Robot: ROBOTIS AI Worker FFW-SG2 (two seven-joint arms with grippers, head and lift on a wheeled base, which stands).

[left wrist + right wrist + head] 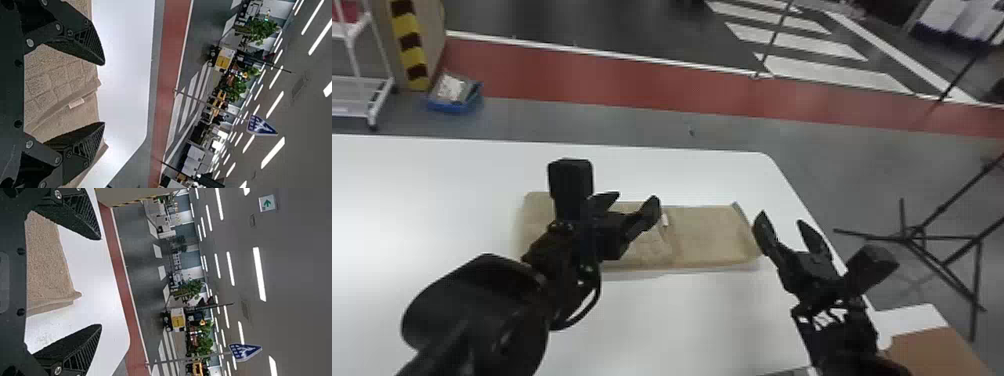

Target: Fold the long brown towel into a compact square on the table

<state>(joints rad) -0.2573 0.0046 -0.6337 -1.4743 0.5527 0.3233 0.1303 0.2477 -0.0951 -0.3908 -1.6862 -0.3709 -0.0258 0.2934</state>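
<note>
Left arm [482, 310] angled in over white table [682, 320], left gripper [633, 199] spread above brown towel [707, 235], right gripper [782, 221] also spread, near towel's right end, towel lying flat as long strip, pale tag [665, 219] near mid-length.

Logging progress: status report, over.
Left black hand open above long brown towel; right black hand open by its right end.
Towel flat on white table.
Left arm partly hides it.

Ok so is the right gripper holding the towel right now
No, the right gripper has its jaws apart near the right end of the towel, with white table showing between them.
</note>
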